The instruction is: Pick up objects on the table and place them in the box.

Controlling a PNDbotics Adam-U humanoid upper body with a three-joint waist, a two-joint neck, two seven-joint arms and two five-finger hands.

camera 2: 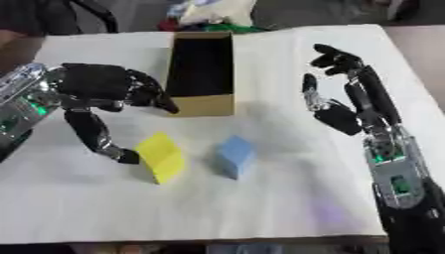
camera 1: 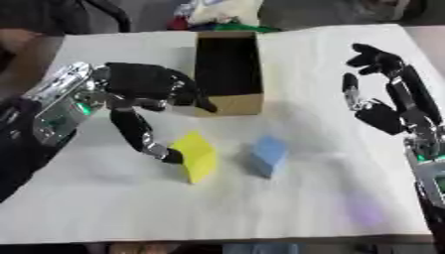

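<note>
Left hand at yellow block, thumb apparently not touching it.
Fingers spread, gripping nothing; right hand open, raised; blue block beside; cardboard box behind.

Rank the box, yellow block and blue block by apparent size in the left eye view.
1. Box, clearly largest.
2. Yellow block.
3. Blue block, a bit smaller; close to the yellow, so that order is unsure.

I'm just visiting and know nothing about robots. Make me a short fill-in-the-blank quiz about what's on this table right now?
1. The left hand has a digit near the ____ block.
2. The blue block lies to the robot's ____ of the yellow block.
3. The cardboard box holds ____ blocks so far.
4. The right hand is open and holds ____.

Missing words: yellow; right; no; nothing
</note>
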